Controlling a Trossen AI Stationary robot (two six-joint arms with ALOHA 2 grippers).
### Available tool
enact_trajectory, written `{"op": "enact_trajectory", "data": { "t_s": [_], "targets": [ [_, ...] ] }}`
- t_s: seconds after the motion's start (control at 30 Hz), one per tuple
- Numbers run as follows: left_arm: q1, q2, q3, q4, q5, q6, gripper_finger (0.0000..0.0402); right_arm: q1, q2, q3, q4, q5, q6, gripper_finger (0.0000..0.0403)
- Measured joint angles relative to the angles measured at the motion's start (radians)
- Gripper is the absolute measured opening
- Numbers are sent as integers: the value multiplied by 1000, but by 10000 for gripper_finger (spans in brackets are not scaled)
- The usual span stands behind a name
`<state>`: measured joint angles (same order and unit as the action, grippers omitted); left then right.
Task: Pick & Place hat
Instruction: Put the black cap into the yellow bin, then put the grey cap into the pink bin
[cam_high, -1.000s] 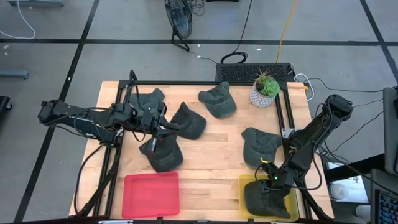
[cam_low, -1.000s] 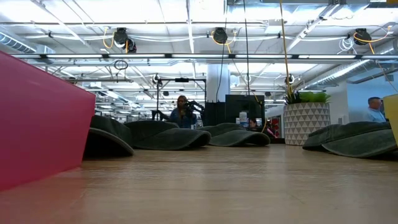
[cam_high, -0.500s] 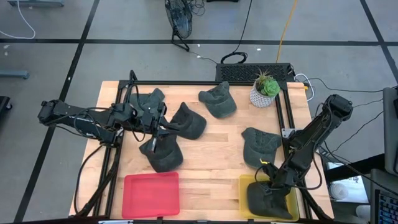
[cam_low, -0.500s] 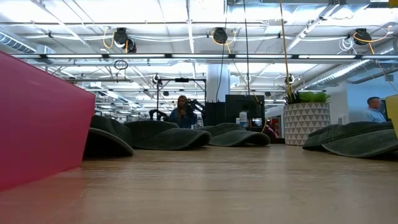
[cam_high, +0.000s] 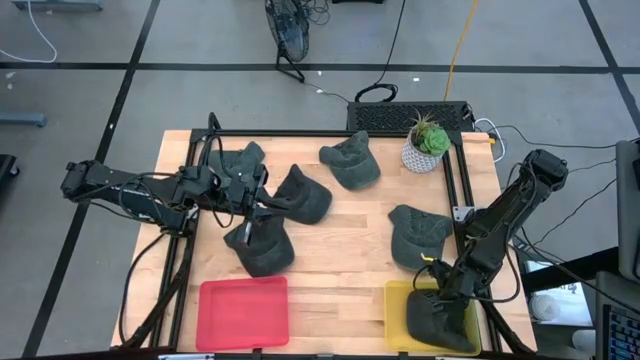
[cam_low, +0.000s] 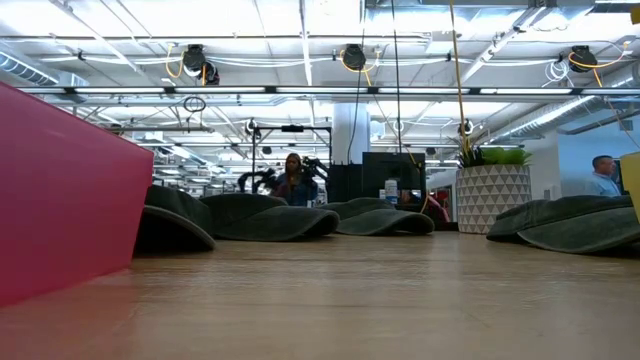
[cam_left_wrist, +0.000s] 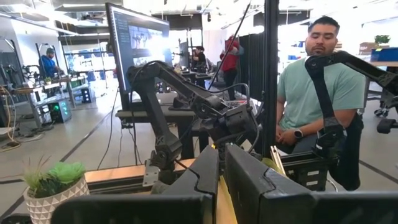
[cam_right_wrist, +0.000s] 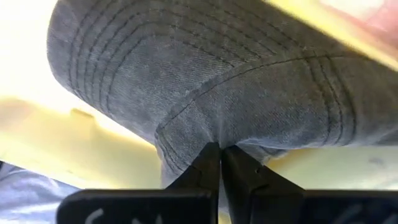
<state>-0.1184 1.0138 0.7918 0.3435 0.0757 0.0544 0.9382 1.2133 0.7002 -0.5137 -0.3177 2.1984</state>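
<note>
Several dark grey hats lie on the wooden table: hat (cam_high: 260, 247), hat (cam_high: 303, 196), hat (cam_high: 352, 161), hat (cam_high: 418, 236). One more hat (cam_high: 440, 320) lies in the yellow tray (cam_high: 394, 300) at the near right. My right gripper (cam_high: 441, 296) slants down onto that hat, shut on its cloth (cam_right_wrist: 205, 93). My left gripper (cam_high: 262, 203) hangs above the hats at the left, pointing level. Its fingers (cam_left_wrist: 249, 180) stand together with nothing between them. My right gripper pinches a small pucker of the hat's grey cloth (cam_right_wrist: 219, 138) between its two fingertips, beside the stitched brim. The fingers slant down from above. One layer or several, I cannot tell. The hat rests in the yellow tray.
A red tray (cam_high: 243, 312) sits at the near edge, left of the yellow one. A potted plant (cam_high: 425, 143) stands at the far right. A black frame (cam_high: 330, 133) rims the table. People sit beyond the table.
My right gripper has tipped further down over the yellow tray and its fingers have come together on the hat. The hat in the tray has shifted a little toward the table's right edge.
</note>
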Motion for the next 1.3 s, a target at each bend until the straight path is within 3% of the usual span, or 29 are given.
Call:
{"op": "enact_trajectory", "data": {
  "t_s": [0.27,0.77,1.07,1.3],
  "targets": [
    [0,0,0,0,0,0,37,1,0,0,23,-28,-45,10],
    [0,0,0,0,0,0,37,-5,-42,0,23,-8,-146,71],
    [0,0,0,1,0,0,37,-5,-259,0,30,277,-176,71],
    [0,0,0,1,0,2,37,-62,-397,0,26,607,-435,71]
  ]
}}
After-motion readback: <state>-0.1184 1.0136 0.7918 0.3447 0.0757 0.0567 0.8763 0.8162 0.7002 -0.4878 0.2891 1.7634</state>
